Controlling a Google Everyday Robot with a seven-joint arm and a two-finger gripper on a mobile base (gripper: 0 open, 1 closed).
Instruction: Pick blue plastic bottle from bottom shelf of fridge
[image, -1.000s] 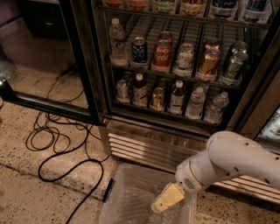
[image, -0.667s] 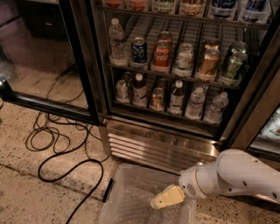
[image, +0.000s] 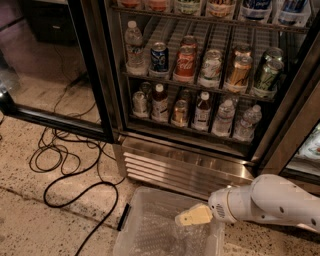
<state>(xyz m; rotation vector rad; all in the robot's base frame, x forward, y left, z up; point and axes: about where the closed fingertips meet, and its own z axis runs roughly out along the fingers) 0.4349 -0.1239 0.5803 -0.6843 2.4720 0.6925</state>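
Camera view, blue plastic bottle above pincer

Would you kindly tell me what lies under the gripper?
Under the gripper is a clear plastic bin on the floor, before the fridge; the arm covers one bin corner.

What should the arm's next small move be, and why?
Probably lift the gripper up toward the bottom shelf. It hangs low over the clear plastic bin on the floor, well below the blue plastic bottle and not touching it.
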